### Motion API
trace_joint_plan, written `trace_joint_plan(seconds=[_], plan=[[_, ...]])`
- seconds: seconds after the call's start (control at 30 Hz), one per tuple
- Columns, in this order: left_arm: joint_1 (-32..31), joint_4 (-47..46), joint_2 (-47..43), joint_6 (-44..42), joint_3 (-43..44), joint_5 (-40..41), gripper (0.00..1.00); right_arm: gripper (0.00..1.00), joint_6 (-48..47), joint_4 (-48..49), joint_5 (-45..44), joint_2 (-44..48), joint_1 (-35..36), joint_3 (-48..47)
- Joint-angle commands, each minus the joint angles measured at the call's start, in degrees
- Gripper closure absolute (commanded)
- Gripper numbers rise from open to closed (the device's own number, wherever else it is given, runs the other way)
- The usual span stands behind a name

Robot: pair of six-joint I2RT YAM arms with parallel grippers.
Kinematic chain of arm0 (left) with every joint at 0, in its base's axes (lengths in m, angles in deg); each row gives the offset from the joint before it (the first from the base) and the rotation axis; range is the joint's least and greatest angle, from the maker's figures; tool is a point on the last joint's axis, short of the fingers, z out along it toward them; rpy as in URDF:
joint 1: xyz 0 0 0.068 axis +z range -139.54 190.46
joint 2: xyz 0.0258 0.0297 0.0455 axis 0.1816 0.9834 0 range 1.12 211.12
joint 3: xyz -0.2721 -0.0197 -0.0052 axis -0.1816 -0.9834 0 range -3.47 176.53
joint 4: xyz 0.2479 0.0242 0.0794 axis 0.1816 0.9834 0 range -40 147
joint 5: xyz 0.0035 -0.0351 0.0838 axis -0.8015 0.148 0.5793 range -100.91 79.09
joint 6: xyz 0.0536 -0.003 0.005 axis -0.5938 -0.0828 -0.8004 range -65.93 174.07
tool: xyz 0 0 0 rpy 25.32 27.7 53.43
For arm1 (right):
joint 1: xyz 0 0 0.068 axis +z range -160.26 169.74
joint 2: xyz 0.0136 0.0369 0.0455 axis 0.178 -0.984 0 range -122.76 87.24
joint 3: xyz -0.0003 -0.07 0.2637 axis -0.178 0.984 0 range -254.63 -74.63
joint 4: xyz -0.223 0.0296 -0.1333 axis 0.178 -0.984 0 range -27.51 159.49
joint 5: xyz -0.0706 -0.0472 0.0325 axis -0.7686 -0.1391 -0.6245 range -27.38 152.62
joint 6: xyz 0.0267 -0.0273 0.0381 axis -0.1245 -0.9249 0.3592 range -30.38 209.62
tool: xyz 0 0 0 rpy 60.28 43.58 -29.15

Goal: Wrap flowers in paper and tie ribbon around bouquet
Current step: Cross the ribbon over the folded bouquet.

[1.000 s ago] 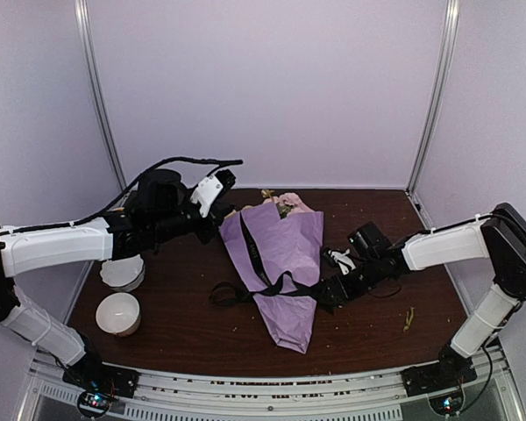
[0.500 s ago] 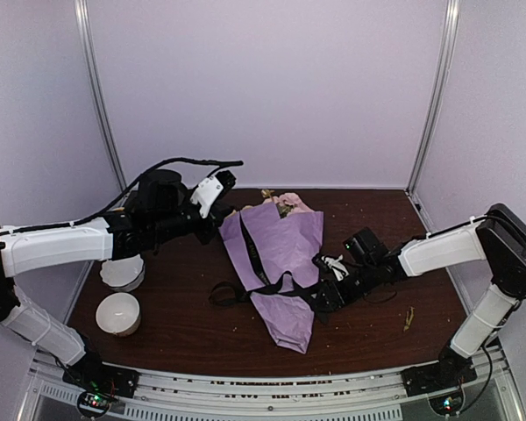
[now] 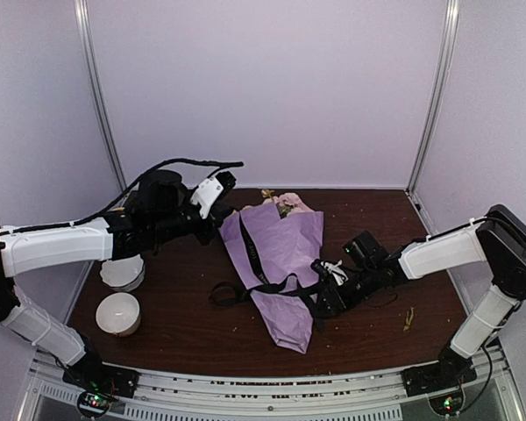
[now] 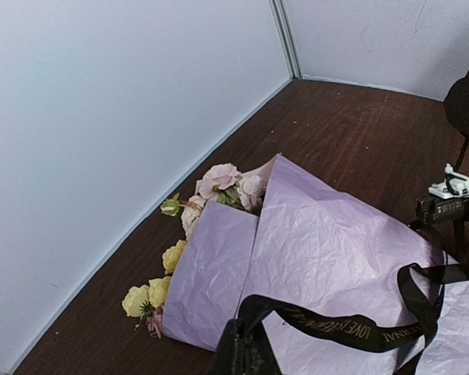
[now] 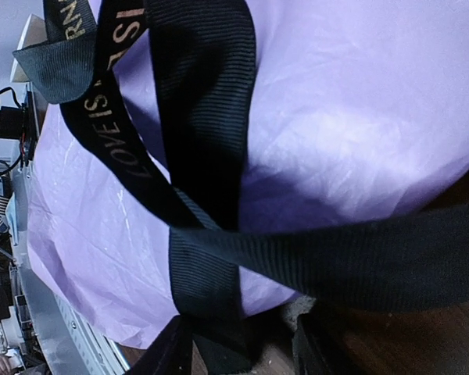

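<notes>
The bouquet lies in the middle of the table, its lilac paper (image 3: 285, 254) wrapped in a cone around the flowers (image 3: 285, 206), narrow end towards me. In the left wrist view, yellow and pink blooms (image 4: 207, 195) stick out of the paper (image 4: 328, 242). The black ribbon (image 3: 261, 272) crosses the cone. My left gripper (image 4: 246, 344) is shut on one end of the ribbon (image 4: 336, 324) beside the wide end of the cone. My right gripper (image 3: 320, 296) presses against the cone's right edge. There its fingers (image 5: 164, 351) stand apart, with a crossed strand of ribbon (image 5: 207, 289) between them.
Two white bowls (image 3: 123, 272) (image 3: 118, 314) stand at the left under my left arm. A slack loop of ribbon (image 3: 223, 294) lies on the wood left of the cone. Small green scraps (image 3: 408, 317) lie at the right. White walls enclose the back and sides.
My right gripper has slid left, up against the cone's narrow part, and its jaws have narrowed. The ribbon crossing shifted slightly with it. The left arm has not moved.
</notes>
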Motion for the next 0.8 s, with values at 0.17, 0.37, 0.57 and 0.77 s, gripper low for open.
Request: trace_joint_plan(seconds=[0.17,0.37,0.57,0.77], plan=[[0.48,-0.98,-0.23,0.14,0.57,0.44,1.00,0.52,-0.05,-3.24,-0.61,2.87,1.69,3.02],[0.48,-0.70,-0.46,0.09,0.55,0.54,1.00,0.60,1.08,-1.27,0.19,1.21,2.86,3.51],[0.48,-0.43,-0.79,0.09,0.46,0.65,1.00,0.83,1.69,-0.51,-1.33,1.01,2.89,3.62],[0.56,0.94,-0.64,0.51,0.90,3.55,1.00,1.00,1.09,-2.94,-3.37,2.77,2.11,2.64]])
